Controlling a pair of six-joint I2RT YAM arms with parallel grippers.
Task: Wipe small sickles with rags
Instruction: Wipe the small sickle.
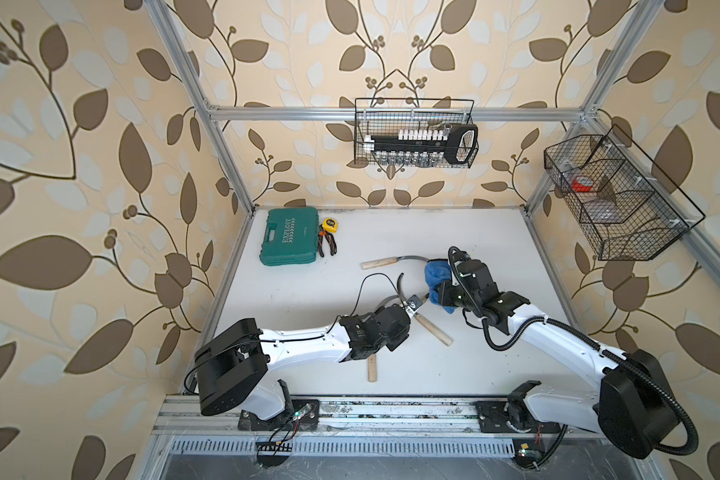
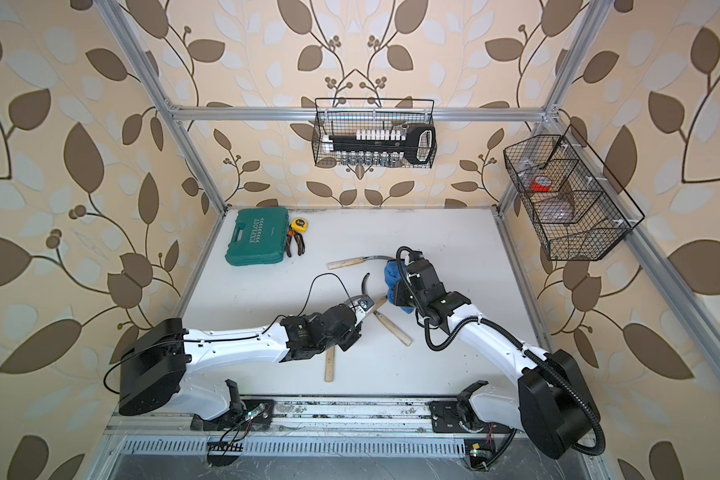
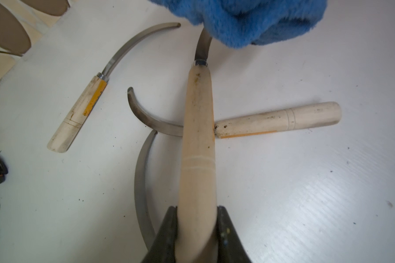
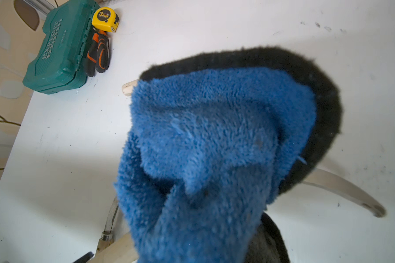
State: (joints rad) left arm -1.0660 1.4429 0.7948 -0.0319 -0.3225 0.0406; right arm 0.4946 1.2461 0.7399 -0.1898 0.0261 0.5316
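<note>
end effector left [image 3: 196,218]: grips sickle [image 3: 197,127] by handle | end effector right [image 1: 443,291]: grips blue rag [image 4: 210,141]

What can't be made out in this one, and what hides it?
1. Blade of the held sickle: left wrist view, the blue rag covers all beyond its base.
2. Fingers of the right tool: buried in the rag in the right wrist and both top views.
3. Blade of the nearest sickle: both top views, the left arm covers most of it.
</note>
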